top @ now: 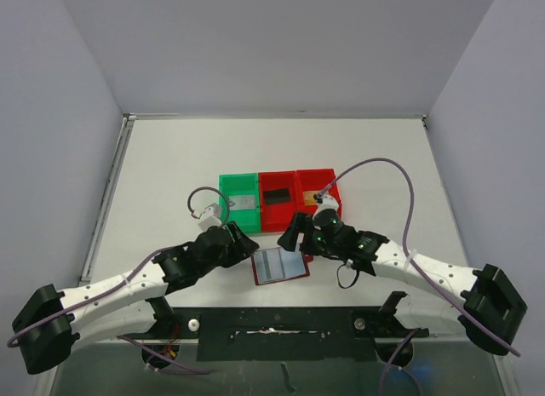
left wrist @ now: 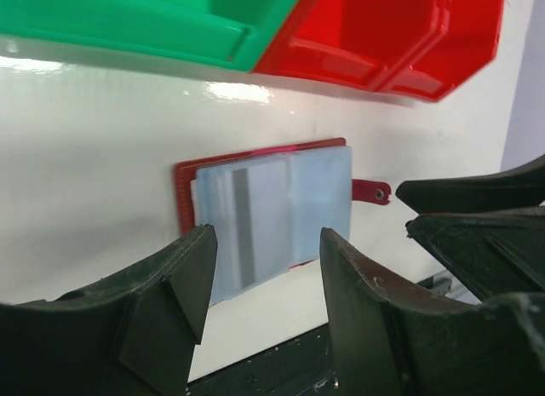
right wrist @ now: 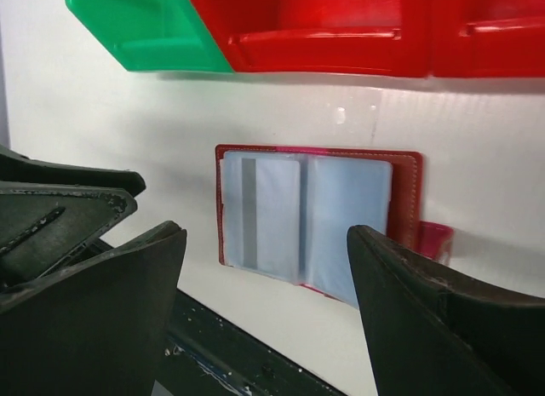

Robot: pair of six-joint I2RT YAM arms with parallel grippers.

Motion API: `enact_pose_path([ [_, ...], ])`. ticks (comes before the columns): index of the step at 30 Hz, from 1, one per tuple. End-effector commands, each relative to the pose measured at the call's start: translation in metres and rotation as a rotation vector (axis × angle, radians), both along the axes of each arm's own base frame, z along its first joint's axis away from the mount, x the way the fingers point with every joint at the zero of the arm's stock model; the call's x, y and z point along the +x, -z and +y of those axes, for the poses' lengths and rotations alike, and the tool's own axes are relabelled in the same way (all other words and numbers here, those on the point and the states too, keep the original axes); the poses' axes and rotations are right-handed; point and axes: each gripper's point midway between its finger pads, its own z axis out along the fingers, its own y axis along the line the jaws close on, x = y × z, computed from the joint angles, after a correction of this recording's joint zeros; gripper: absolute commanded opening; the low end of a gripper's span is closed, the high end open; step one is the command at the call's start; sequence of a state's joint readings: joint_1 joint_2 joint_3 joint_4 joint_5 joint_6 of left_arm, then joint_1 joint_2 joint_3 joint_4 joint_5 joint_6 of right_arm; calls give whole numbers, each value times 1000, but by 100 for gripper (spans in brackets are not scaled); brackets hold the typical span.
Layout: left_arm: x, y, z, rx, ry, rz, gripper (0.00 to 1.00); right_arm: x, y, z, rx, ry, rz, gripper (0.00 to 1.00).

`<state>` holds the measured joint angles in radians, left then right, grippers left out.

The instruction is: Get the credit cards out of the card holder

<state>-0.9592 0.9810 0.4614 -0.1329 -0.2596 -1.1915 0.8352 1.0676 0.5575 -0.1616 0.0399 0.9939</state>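
Observation:
The card holder (top: pixel 279 266) lies open and flat on the white table, dark red with pale blue-grey pockets. It also shows in the left wrist view (left wrist: pixel 281 209) and the right wrist view (right wrist: pixel 315 213), with its red tab (right wrist: pixel 433 239) at the side. A pale card with a grey stripe (right wrist: pixel 249 213) sits in its left pocket. My left gripper (top: pixel 244 241) is open and empty just left of the holder. My right gripper (top: pixel 291 234) is open and empty just above its far right corner. In the bins lie a silver-grey card (top: pixel 244 202), a black card (top: pixel 278 196) and a gold-orange card (top: pixel 323 194).
A green bin (top: pixel 228 210) and two red bins (top: pixel 278 217) (top: pixel 306 180) stand in a row just behind the holder. A black strip (top: pixel 281 319) runs along the table's near edge. The two grippers are close together over the holder.

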Motion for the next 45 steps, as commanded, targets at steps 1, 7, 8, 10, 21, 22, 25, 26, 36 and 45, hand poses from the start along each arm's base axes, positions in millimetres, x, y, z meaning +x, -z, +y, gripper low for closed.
enact_pose_path([
  [1,5,-1,38,34,-164,-3,51,9,-7,23,-121,-39,-55,78],
  [7,5,-8,55,29,-220,-21,57,6,10,43,-292,-97,-31,76],
  [8,4,-9,57,32,-219,-25,62,6,15,45,-317,-107,-26,76],
  [10,3,-10,58,34,-215,-25,68,4,18,51,-346,-131,-23,76],
  [21,1,-10,55,35,-194,-20,78,0,38,66,-427,-195,12,77],
  [22,1,-10,55,38,-194,-21,78,1,39,66,-431,-195,15,78],
  [25,2,-11,54,37,-191,-22,78,-1,42,66,-436,-199,25,77],
  [26,2,-10,54,40,-190,-23,78,-1,43,67,-437,-203,27,76],
  [36,0,-5,49,44,-165,-4,79,-1,45,67,-443,-203,32,73],
  [45,1,-3,47,47,-162,-2,79,-4,52,76,-432,-246,47,70],
])
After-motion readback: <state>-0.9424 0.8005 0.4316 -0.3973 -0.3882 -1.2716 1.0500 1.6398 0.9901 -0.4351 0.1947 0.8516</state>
